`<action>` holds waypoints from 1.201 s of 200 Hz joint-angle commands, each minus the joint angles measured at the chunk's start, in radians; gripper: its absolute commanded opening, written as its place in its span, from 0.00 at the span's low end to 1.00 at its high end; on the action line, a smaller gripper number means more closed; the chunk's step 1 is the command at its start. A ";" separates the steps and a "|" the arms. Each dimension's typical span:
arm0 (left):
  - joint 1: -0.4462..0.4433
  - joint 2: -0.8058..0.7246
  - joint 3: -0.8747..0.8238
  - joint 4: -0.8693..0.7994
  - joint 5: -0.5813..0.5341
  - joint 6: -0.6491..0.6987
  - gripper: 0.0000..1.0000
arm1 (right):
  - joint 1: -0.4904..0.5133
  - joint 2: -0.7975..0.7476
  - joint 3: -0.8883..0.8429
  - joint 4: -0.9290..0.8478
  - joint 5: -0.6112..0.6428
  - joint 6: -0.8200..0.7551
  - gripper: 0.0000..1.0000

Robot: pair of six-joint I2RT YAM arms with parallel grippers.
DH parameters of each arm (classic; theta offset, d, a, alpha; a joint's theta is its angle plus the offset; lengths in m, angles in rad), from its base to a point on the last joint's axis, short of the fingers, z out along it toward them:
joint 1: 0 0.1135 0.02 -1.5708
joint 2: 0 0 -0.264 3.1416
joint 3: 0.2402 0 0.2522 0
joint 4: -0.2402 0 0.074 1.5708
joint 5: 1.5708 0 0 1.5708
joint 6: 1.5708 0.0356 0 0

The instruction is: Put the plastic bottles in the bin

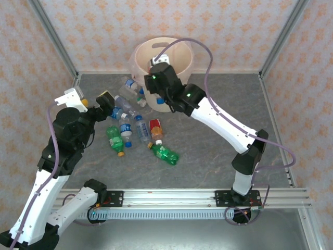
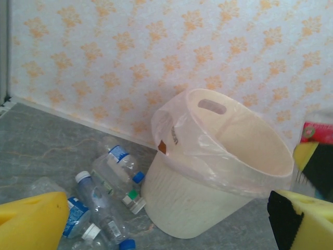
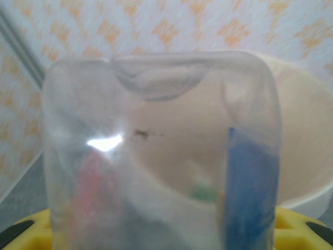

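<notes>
Above the rim of the large round cream-beige plastic bin [image 1: 139, 52], my right gripper [image 1: 160, 58] is clamped on a clear plastic bottle [image 3: 161, 151], which it holds at the bin's open mouth. My left gripper [image 1: 108, 102] hangs with its yellow fingers [image 2: 31, 221] spread wide and nothing between them. It is high above the level of the loose plastic bottles [image 1: 127, 130], clear and green, which lie scattered on the grey stone-look tabletop [image 1: 218, 156] just left of and in front of the bin.
</notes>
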State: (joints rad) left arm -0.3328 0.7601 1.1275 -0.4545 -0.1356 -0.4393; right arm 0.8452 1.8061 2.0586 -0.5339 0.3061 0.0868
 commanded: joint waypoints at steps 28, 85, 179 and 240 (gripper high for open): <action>0.006 0.034 0.017 0.065 0.112 0.038 0.99 | -0.109 0.084 0.163 0.137 0.046 -0.011 0.49; 0.006 0.064 0.003 0.109 0.266 0.042 0.99 | -0.191 0.269 0.349 0.184 0.039 -0.011 0.49; 0.006 0.091 -0.003 0.080 0.359 0.031 0.99 | -0.222 0.387 0.400 0.273 0.030 0.023 0.49; 0.006 0.088 -0.008 0.074 0.345 0.027 0.99 | -0.222 0.385 0.408 0.268 0.011 0.019 0.59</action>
State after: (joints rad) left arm -0.3328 0.8635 1.1244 -0.3855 0.2039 -0.4171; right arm 0.6273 2.1960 2.4222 -0.2901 0.3237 0.1020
